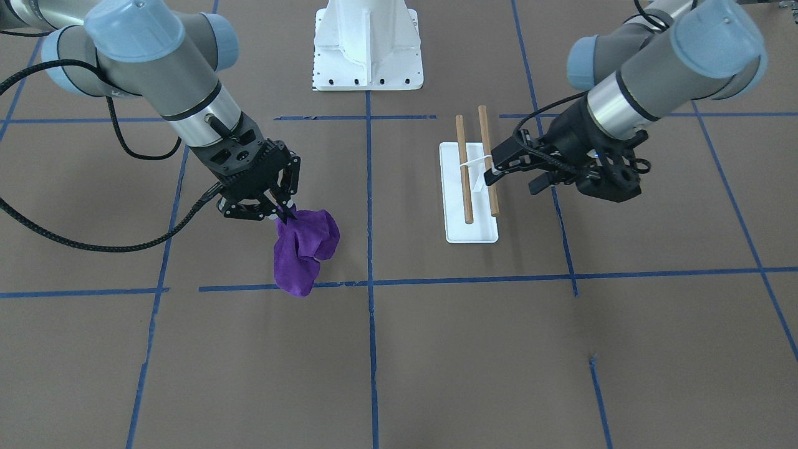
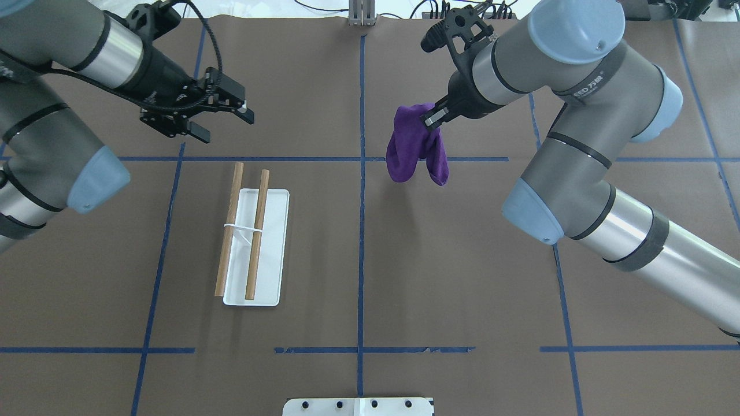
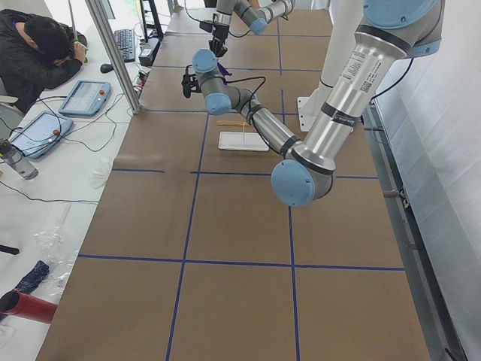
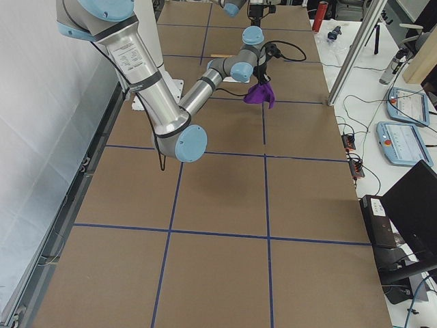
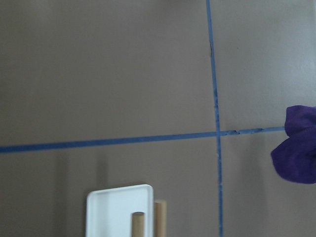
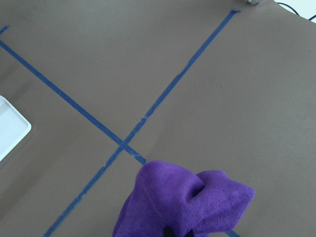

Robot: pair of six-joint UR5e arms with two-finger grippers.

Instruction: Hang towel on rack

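A purple towel [image 2: 413, 147] hangs bunched from my right gripper [image 2: 430, 118], which is shut on its top edge and holds it above the table, right of the centre tape line. It also shows in the front view [image 1: 305, 249] and the right wrist view [image 6: 182, 202]. The rack [image 2: 274, 242] stands left of centre, a white base with two wooden rods [image 2: 257, 231] lying parallel over it. My left gripper [image 2: 230, 128] is open and empty, hovering just beyond the rack's far end. The left wrist view shows the rod ends [image 5: 159, 217] and the towel [image 5: 298, 153].
The white bolted robot pedestal [image 1: 368, 50] stands at the table's robot side. Blue tape lines [image 2: 361, 231] grid the brown table. A seated operator [image 3: 37, 53] and tablets are beside the far end of the table.
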